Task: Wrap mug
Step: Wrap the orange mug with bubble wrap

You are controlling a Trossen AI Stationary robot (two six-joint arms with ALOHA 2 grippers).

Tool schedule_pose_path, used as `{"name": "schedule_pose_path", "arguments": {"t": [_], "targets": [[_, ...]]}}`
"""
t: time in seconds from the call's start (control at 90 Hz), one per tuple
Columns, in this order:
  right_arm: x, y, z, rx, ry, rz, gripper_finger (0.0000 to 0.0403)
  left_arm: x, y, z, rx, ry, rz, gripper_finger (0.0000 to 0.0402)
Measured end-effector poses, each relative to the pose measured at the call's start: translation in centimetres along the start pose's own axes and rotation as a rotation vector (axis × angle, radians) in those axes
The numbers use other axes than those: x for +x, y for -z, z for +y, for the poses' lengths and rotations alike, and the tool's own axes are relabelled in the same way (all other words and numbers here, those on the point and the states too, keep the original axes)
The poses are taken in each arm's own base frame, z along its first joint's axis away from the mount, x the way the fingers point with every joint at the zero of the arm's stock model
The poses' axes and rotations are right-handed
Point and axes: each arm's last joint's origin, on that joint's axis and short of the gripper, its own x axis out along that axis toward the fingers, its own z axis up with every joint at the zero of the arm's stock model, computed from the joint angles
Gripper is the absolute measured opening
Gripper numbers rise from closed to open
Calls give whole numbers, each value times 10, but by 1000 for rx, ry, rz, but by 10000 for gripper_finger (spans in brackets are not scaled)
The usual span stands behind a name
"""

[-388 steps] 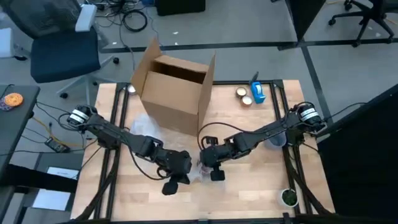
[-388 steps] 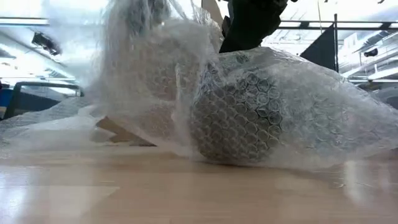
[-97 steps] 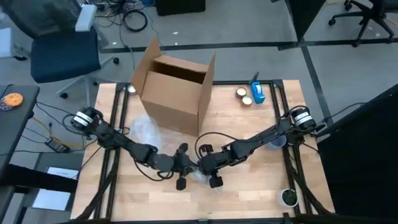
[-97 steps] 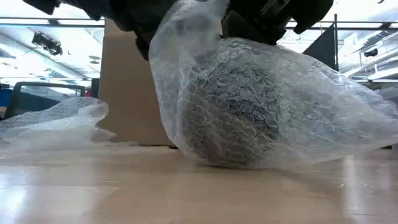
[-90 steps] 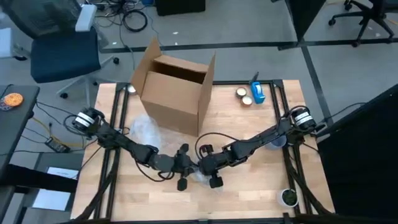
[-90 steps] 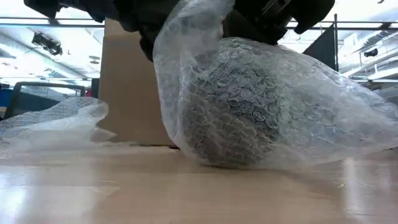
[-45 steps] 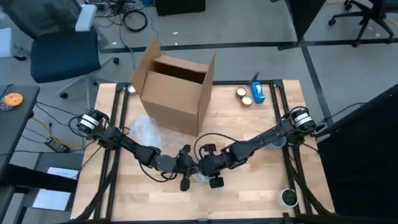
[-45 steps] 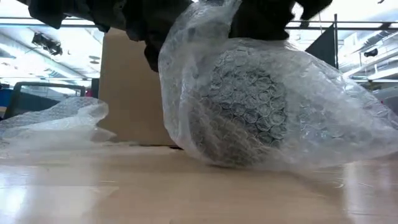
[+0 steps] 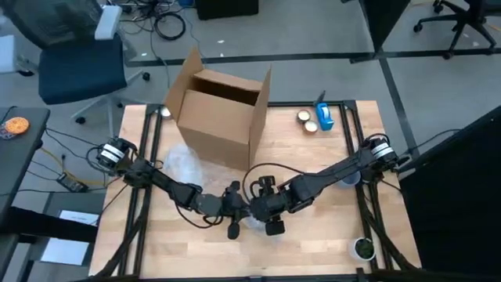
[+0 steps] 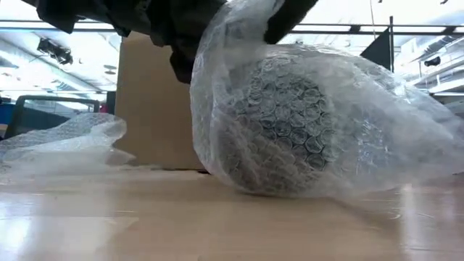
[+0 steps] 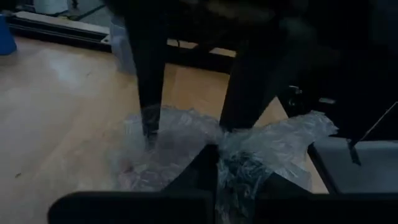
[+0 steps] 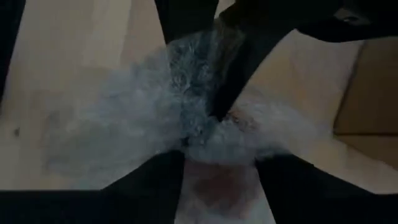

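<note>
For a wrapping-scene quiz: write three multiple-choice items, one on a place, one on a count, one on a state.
1. Where does the open brown cardboard box stand?
A. at the table's far side, behind both hands
B. on the floor
C. on the near edge

2. How many loose clear bubble-wrap sheets lie apart from the bundle?
A. none
B. one
C. three

3. What state is the dark mug in?
A. bare
B. inside the box
C. covered in clear bubble wrap

Key: 1 A, the high view shows it beyond the left hand and right hand. 2 B, one spare sheet lies beside the box. 3 C, bubbles cover it in the low view.
</note>
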Motion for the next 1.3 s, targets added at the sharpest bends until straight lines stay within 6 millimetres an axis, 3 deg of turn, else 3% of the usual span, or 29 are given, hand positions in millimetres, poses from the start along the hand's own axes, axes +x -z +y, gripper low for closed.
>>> {"name": "schedule_pose_path", "arguments": {"t": [0.178,0.333,0.433,0.556,0.722,1.033,1.3], "targets": [[-47,-19,-3,61,36,-42,165,3,-2,8,-7,-34,0,3],[-65,-30,11,20,14,-167,152,6,-5,18,-34,-75,-16,3],[-55,-31,23,-18,6,-166,140,7,-6,21,-37,-87,-20,3],[-27,-29,34,-45,18,-98,119,7,-7,21,-39,-80,-24,3],[8,-15,33,-62,68,101,86,7,-6,17,-42,44,11,3],[10,-7,27,26,87,203,26,4,-8,13,16,184,39,4],[36,1,20,15,97,230,3,-20,-39,9,72,256,98,4]]}}
